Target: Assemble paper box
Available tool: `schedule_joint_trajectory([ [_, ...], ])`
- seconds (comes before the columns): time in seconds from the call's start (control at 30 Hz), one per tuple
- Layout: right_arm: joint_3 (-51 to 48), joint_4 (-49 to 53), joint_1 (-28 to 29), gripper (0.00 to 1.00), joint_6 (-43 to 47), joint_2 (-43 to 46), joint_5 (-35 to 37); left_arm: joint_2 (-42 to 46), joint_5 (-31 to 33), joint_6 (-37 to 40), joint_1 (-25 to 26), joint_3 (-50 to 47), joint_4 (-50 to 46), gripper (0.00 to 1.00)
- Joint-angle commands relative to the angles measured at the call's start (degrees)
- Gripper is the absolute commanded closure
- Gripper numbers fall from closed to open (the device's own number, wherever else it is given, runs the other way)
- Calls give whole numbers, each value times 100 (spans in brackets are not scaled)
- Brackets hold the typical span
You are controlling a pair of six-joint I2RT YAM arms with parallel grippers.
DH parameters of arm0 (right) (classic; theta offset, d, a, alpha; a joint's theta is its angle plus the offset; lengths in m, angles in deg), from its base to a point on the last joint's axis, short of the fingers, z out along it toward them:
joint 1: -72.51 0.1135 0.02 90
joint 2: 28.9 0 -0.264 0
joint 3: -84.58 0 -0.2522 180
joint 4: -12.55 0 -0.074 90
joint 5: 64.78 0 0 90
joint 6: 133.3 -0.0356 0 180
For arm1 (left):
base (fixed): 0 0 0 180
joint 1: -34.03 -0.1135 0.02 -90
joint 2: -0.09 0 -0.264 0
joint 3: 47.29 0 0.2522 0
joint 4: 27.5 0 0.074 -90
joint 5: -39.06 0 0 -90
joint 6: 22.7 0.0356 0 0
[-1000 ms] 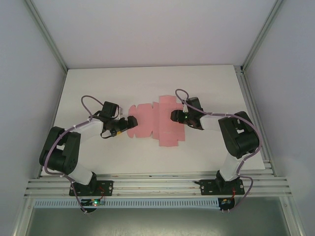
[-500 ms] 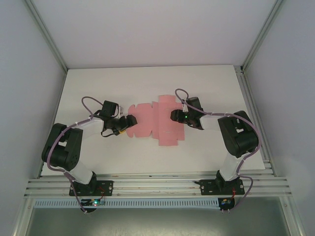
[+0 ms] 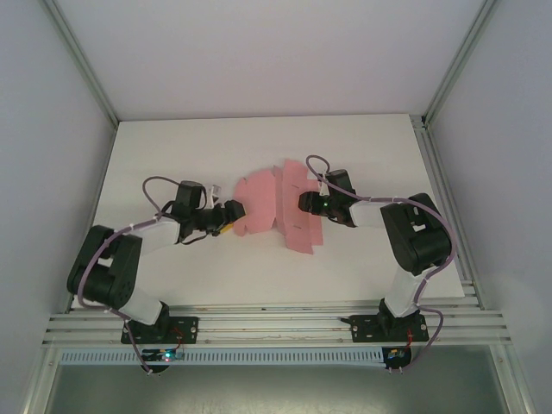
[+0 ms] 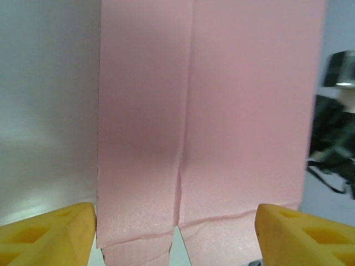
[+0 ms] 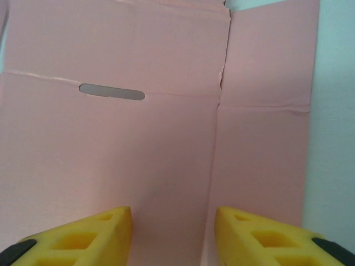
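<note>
My left pincer [image 3: 230, 212] spread wide at the left end of the pink die-cut box sheet [image 3: 269, 200], my right pincer [image 3: 303, 203] parted above its right part

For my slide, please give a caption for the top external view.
Left gripper and right gripper, both open, flank the unassembled pink paper box on a white table.

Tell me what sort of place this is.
Probably a robot lab work cell, not a home or shop: a white table boxed in by plain walls, aluminium frame rails along the near edge, and a left arm and right arm bolted there, at a pink paper box.
</note>
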Motion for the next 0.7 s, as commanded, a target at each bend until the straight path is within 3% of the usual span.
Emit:
schedule_joint_trajectory([
  [0.0, -415, 1320, 25, 52, 1, -604, -15, 580, -165, -468, 54, -262, 1308, 25],
  [0.2, -482, 1082, 37, 52, -38, -625, -212, 954, 106, -610, 116, -577, 2172, 24],
  [0.37, -565, 929, 33, 52, -49, -605, -249, 885, 92, -1149, 239, -807, 3738, 25],
  [0.43, -583, 870, 34, 52, -63, -582, -313, 860, 192, -896, 329, -591, 3159, 30],
  [0.57, -669, 757, 42, 52, -63, -480, -286, 750, 783, 64, 602, 111, 887, 46],
  [0.67, -708, 723, 45, 52, -48, -428, -321, 670, 1187, 490, 783, 353, 121, 59],
])
